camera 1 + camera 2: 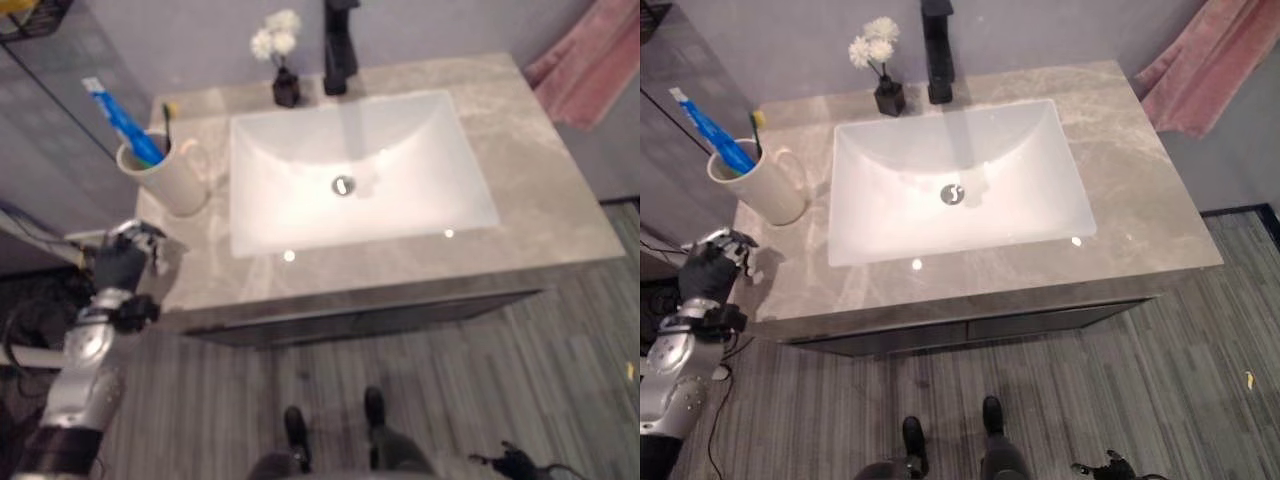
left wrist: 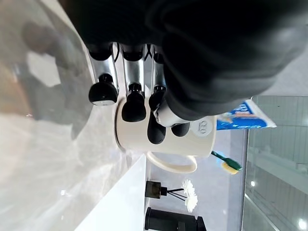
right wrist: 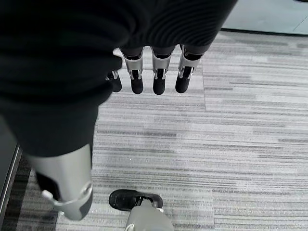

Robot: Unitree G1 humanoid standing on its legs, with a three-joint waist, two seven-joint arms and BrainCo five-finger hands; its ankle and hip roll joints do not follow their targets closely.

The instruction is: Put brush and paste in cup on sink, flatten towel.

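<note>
Far left of the left eye frame, lower left: our left hand [image 1: 128, 262] sits at the counter's near-left corner, holding nothing. In its wrist view the fingers [image 2: 133, 101] hang loosely bent with air between them and the cup, so we call it released.

Just up from that hand stands one cream cup [image 1: 172, 172], upright on the countertop [image 1: 560, 215], handle toward the basin. One blue paste tube [image 1: 122, 122] leans out of it toward upper left; one brush [image 1: 166, 125], green-and-yellow tipped, stands in it beside the tube. So we judge the brush-and-paste part done.

Center: one white basin [image 1: 350, 170] with its drain, one black faucet [image 1: 338, 48] behind it, and one small dark vase of white flowers [image 1: 280, 60] left of the faucet.

Upper right corner: one pink towel [image 1: 1215, 60], hanging bunched against the wall past the counter's far-right corner, its long axis running diagonally from upper right to lower left. That's what remains, we think.

The key relation: the towel lies across the whole sink from the left hand, far right and up. The right hand [image 3: 149, 72] points at the striped floor, fingers straight and empty. We judge the right arm the nearer one for the towel, needing a reach up and right.
</note>
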